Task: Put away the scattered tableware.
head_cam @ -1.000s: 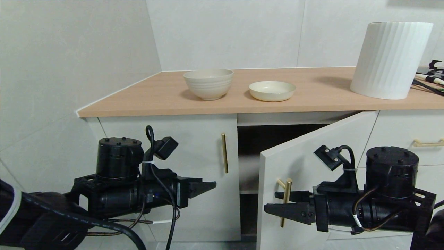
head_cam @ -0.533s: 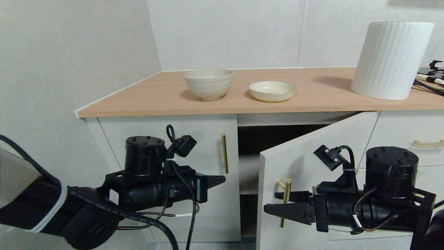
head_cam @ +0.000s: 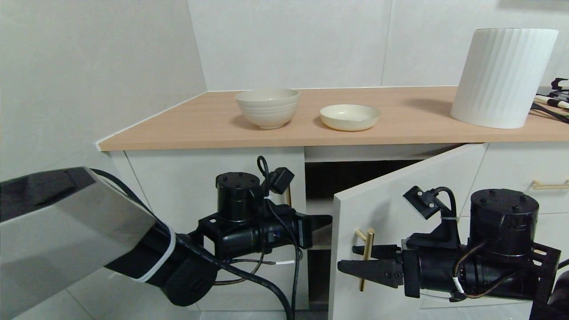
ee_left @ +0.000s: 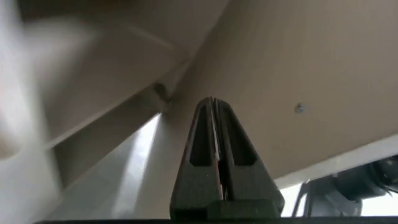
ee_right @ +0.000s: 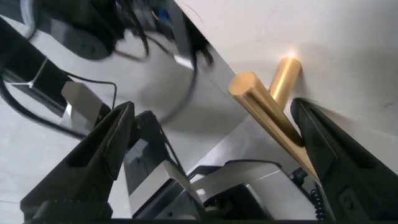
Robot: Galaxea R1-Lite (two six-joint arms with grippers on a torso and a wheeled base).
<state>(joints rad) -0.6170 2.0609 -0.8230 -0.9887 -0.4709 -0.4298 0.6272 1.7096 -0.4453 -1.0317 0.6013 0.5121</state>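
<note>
The landmark was the half-open white cabinet door (head_cam: 391, 191), swung outward under the wooden bench (head_cam: 200, 126). Above that door, on the bench, sat the task's things: a deep cream ribbed ceramic bowl (head_cam: 267, 106) and a shallow cream ceramic dish (head_cam: 350, 116). They stood near each other but apart, and neither was held.

The right hand (head_cam: 351, 258) was at the door's front face, its fingers spread to either side of the slim brass bar handle (head_cam: 366, 258) with the bar against one finger and no pinch on it. The left hand (head_cam: 326, 219) sat just beside the door's free edge, at the dark opening of the cabinet, its fingers pressed together into a single wedge.

The step in hand looked like widening the door so the tableware could go inside. To do it well, the left wedge would need to slip behind the free edge and push outward along the door's hinge arc, not straight ahead. A flat push could jam the door or make the wedge slide off. The right hand would do best either to close squarely on the bar or to back clear of it, so the swinging handle would not strike a finger.
</note>
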